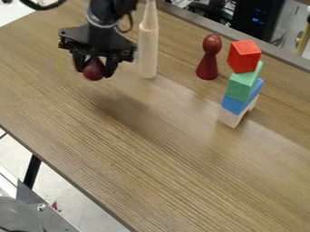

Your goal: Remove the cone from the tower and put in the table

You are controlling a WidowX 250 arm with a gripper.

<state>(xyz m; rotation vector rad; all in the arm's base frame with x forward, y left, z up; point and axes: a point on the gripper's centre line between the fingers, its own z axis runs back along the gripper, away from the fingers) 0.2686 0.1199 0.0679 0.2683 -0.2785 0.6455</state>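
Note:
The gripper (94,71) hangs above the table's upper left part, its fingers around a rounded dark red piece (93,70). Just right of it stands a pale wooden tower (148,52), upright, with a slim cone (149,17) tapering up from its top. The table (145,154) has a brown wood-grain surface, and a soft shadow falls on it below and right of the gripper.
A dark red pawn-shaped figure (207,59) stands right of the pale tower. Further right is a stack with a red block (244,56), a green block (242,84), a blue block (233,105) and a pale arch (230,118) at the bottom.

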